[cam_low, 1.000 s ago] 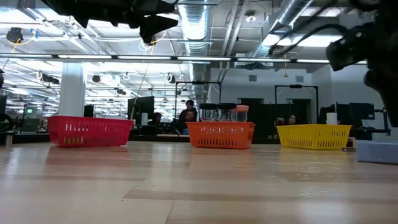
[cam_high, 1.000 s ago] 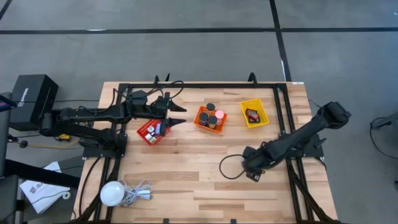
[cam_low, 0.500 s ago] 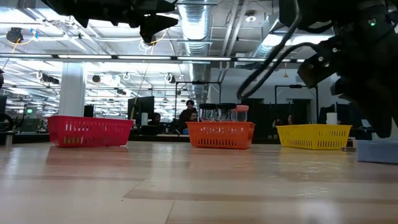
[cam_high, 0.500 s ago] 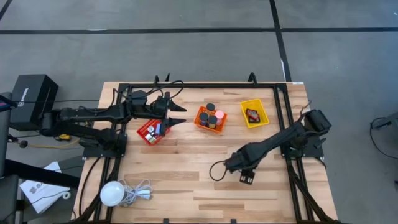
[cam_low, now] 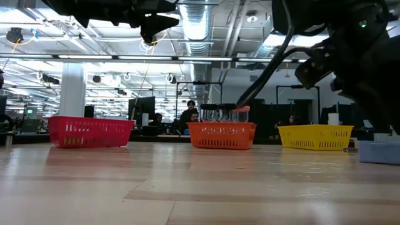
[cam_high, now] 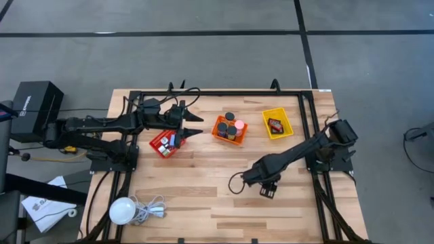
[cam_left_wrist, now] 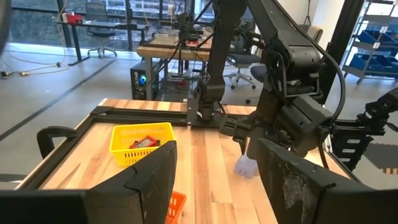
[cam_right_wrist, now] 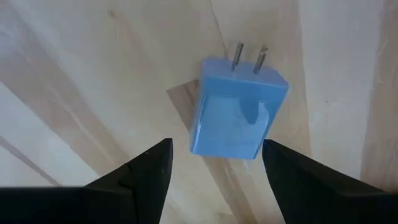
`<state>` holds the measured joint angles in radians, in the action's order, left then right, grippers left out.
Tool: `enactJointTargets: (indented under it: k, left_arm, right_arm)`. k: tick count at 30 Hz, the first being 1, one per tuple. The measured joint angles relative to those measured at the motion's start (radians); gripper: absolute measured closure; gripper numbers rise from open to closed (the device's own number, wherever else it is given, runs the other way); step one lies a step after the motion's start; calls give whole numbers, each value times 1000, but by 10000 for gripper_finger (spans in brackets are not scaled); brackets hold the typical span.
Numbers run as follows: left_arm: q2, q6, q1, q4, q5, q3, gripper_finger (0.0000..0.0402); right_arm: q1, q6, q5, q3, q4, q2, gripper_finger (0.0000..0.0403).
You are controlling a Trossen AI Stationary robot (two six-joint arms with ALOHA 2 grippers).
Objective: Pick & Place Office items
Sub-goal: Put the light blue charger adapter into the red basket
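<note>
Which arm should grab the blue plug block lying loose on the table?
Right. Its end effector hangs open directly above the blue plug block, while the left end effector sits over the red basket.

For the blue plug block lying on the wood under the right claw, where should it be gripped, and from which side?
Grip the blue plug block across its two long flat sides, coming straight down from above. It lies flat on the table with its two metal prongs sticking out one end, so the body's parallel sides suit the right claw, which is open and roughly straddles it; avoid the prongs.
</note>
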<state>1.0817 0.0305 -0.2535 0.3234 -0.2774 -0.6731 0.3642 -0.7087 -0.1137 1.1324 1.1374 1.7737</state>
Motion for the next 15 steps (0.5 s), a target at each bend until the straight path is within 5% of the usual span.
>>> enactJointTargets:
  k: [15]
  left_arm:
    - [0, 12, 0, 1, 0, 0, 188]
  right_arm:
    - [-39, 88, 7, 0, 13, 0, 162]
